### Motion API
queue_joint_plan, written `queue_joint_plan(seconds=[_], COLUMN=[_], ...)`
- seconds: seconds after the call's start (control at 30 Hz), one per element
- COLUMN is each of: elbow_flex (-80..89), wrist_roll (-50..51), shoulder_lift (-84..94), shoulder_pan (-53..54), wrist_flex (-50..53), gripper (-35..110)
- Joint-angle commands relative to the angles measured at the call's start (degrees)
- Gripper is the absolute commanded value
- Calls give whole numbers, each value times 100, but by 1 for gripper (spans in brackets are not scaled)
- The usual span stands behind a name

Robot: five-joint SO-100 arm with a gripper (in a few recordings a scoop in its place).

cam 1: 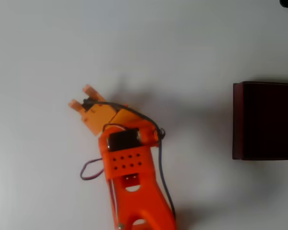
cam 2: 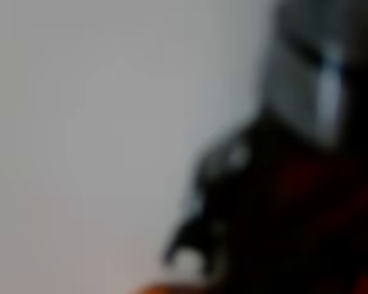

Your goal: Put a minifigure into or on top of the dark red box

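An orange robot arm rises from the bottom edge of a plain white table, seen from overhead. Its gripper points almost straight down, over the middle-left part of the table. The two orange prongs reaching to the upper left are part of the wrist camera's mount, with something small and dark between them. From above it is too small to say whether this is the minifigure or part of the gripper itself, and the fingers themselves are hidden below the hand.

A thin dark cable loops along the arm's right side, and another small loop of wire hangs off its left side.

The dark red box lies at the right edge of the table, about halfway down, cut off by the picture's right side. Its maroon wall faces the arm and its inside looks almost black. The box is well apart from the gripper, with bare table between them.

In the wrist view, very blurred, a dark grey and black shape, most likely the minifigure, fills the right half against the pale table, very close to the lens. A lighter grey patch sits at its top and dull red tones show lower down. Whether the fingers are actually clamped on it cannot be told.
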Motion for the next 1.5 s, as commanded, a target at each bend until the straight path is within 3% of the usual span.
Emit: queue_joint_plan(seconds=[0.0,0.97,1.23,1.47], elbow_flex=[-149,-360,-1020,-1547], wrist_roll=[123,70,-246,-923], shoulder_lift=[44,-114,738,1995], shoulder_pan=[35,26,413,1854], wrist_flex=[141,308,1512,2944], gripper=[14,0,0,0])
